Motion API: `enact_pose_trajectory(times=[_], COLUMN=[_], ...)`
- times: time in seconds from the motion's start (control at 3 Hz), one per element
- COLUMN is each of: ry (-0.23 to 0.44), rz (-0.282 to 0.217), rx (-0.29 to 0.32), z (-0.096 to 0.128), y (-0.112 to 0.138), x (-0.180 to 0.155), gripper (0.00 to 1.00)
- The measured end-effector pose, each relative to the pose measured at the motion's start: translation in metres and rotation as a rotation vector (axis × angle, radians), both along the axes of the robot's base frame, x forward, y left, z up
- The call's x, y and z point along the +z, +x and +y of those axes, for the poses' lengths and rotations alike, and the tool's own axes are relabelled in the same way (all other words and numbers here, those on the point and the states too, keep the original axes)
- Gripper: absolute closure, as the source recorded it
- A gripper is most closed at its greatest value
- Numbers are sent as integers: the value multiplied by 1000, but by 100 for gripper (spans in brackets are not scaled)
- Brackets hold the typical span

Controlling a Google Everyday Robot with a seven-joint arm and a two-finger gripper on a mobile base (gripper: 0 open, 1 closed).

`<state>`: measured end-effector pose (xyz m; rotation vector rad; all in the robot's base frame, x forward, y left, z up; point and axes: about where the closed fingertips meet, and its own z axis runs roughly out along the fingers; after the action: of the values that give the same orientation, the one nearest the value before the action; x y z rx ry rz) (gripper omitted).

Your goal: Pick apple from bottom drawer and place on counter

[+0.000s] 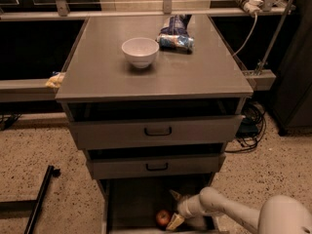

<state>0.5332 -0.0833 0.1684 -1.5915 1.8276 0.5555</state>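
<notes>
Three drawers stack up in the grey cabinet (78, 135), and the bottom drawer (129, 204) stands open at the 6 o'clock end, beneath the two upper drawers (195, 129) with their black handles, both of which sit a little way out. My gripper (174, 208) is down inside that lowest tray, toward its 3 o'clock side, carried by my pale arm (229, 211), which reaches in from about 4 o'clock. My fingers (174, 222) are spread apart, released, grasping nothing: one tip angles up toward 11 o'clock, the other lies low toward 7 o'clock. The apple (163, 217), red with a yellowish patch, rests on the drawer floor just beside the lower finger, at its 9 o'clock, and outside the gap between the two tips; I cannot tell whether it touches that finger. Up top, the surface (204, 77) carries a white bowl (140, 51), upright, and near it at 1 o'clock a crumpled blue snack bag (175, 37) lying flat, apart from the bowl. On the speckled floor (63, 213) a black bar (39, 199) lies at the cabinet's 8 o'clock, and a tangle of cables (251, 126) sits at its 3 o'clock.
</notes>
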Motion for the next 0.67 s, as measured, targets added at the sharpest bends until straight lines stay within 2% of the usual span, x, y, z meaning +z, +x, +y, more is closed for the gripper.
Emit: enact_pose_trajectory(times=[0.67], ry=[59], rz=[-15], rx=[-11], z=[0], y=[-3], x=[-25], gripper=[13])
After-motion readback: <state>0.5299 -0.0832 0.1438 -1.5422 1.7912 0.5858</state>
